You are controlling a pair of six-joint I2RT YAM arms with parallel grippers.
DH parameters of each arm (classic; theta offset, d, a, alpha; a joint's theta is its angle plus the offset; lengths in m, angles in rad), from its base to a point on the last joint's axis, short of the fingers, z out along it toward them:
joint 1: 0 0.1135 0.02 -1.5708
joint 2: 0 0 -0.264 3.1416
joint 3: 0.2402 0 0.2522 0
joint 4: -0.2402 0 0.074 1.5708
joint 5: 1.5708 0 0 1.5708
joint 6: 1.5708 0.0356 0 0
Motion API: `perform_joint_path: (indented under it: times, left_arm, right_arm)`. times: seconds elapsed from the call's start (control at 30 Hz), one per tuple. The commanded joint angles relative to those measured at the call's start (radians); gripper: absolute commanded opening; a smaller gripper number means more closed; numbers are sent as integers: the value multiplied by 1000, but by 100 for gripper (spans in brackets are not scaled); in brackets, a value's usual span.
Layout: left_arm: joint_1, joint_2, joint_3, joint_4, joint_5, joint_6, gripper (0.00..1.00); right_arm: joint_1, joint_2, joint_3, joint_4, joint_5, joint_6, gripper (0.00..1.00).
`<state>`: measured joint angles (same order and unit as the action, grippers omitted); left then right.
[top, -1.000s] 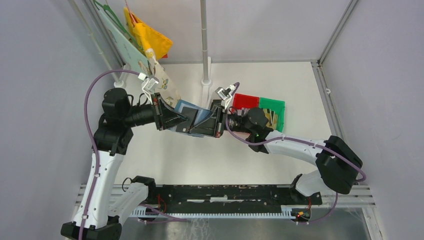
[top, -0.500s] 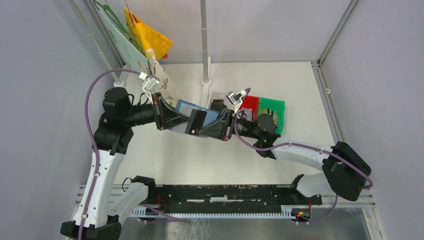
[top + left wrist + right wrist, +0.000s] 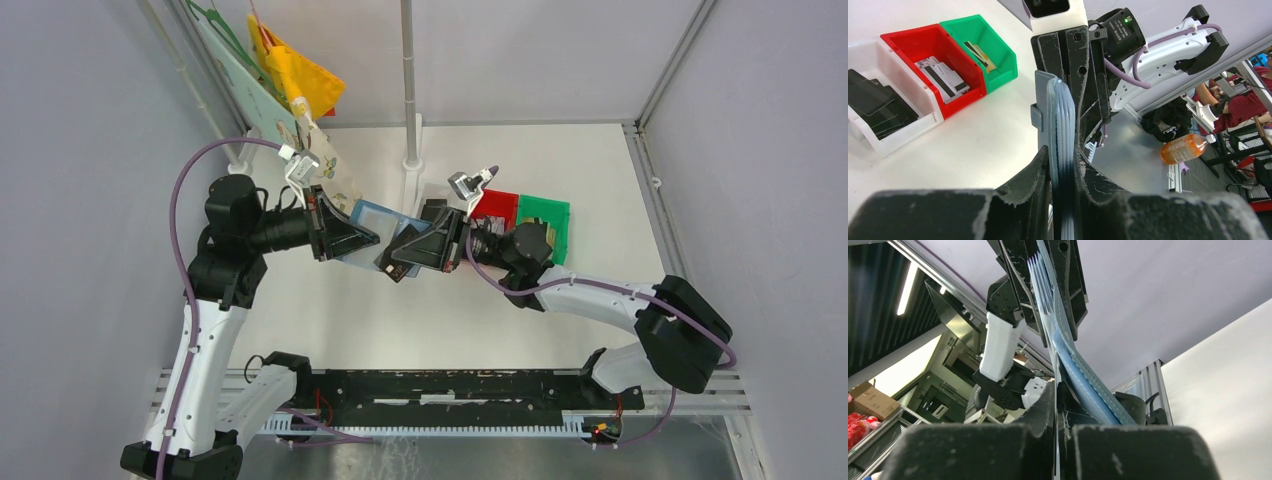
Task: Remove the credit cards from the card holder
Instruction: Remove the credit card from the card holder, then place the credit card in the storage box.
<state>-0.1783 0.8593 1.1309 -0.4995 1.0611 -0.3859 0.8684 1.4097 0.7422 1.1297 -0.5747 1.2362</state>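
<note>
Step in hand: drawing one card out. I am holding the small teal-blue folding card holder point(image 3: 1060, 112) in the air over the middle of the white desk point(image 3: 590, 180), toward its far edge. The left hand point(image 3: 1062, 155) is clamping one end of it, seen edge-on in the left wrist view.

The right hand point(image 3: 1055, 390) is facing the left one with its fingers pressed together. It seems to be pinching a thin dark-faced credit card point(image 3: 393, 265) just at the holder's near side. I am judging the card to be out of its pocket or nearly so; the wrist views are not settling that.

Next move, as I am reading it: carrying the card to the white bin of black cards, just behind the right hand. Beside it the red plastic bin point(image 3: 965, 75) and green plastic bin point(image 3: 1004, 67) are already holding cards. I am planning a release in the white bin without tugging the holder. Whether more cards are sitting in the pockets, I cannot tell.
</note>
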Motion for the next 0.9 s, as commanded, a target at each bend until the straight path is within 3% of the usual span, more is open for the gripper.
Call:
perform_joint_path:
  times: [0.0,0.13,0.27,0.43,0.63,0.73,0.87]
  left_arm:
    - [-2,-16,47,44,44,-10,2]
    - [-1,-12,70,3,6,52,2]
    - [-2,5,122,-123,-83,224,2]
    - [-1,8,145,-241,-189,427,2]
    - [-2,-4,126,-259,-146,437,2]
    - [-2,-10,138,-287,-102,442,2]
    - [-2,-21,152,-323,-66,455,2]
  right_arm:
    - [1,-15,13,109,6,31,0]
    - [-23,-81,-25,-33,-18,-60,0]
    - [-107,-187,-79,-230,-59,-176,0]
    - [-260,-255,-14,-694,-97,-452,0]
    - [-336,-39,282,-1185,15,-822,0]
    - [-336,142,456,-1322,68,-910,7]
    - [-337,347,640,-1436,144,-964,8]
